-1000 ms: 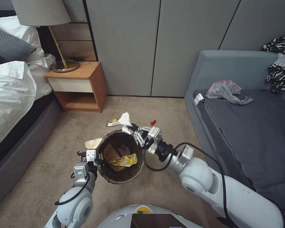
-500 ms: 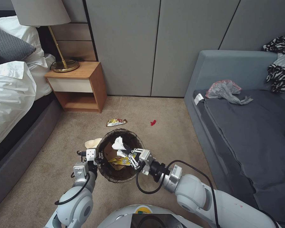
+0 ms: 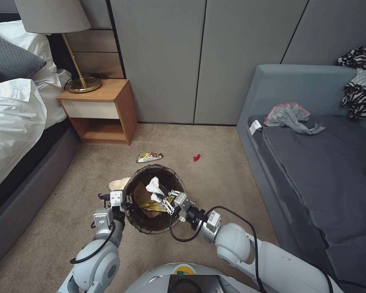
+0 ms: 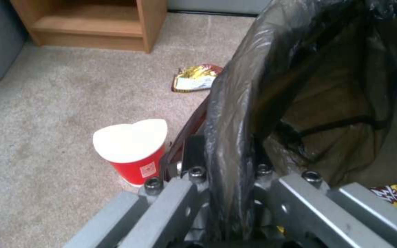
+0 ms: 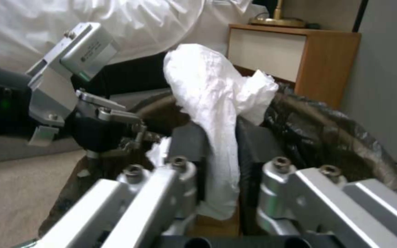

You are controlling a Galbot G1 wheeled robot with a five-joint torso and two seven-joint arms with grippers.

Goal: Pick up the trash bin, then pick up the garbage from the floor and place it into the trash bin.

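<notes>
**Tissue held over the bin, ready to let go**

You are at the drop step. Your right gripper sits over the mouth of the trash bin, its fingers clamped on the crumpled white tissue; in the right wrist view the tissue stands pinched between the two dark pads. Your left gripper is closed on the bin's rim at about 9 o'clock, with the dark liner pressed between its fingers, so the bin is held steady on the floor, not standing free.

Inside the bin lie a tan paper piece and a yellow snack wrapper. On the floor there are a red noodle cup just beside the bin at 10 o'clock, a shiny snack wrapper at 12 o'clock, and a small red scrap near 1 o'clock.

The next move, as I judge it, calls only for opening the right gripper where it is; the tissue is already within the rim.

For room: the carpet towards 12 o'clock is open up to the wall panels. The nightstand and bed close off 10 to 9 o'clock, the sofa closes 2 to 4 o'clock. Mind the rim at 3 o'clock, where your right wrist crosses it.
</notes>
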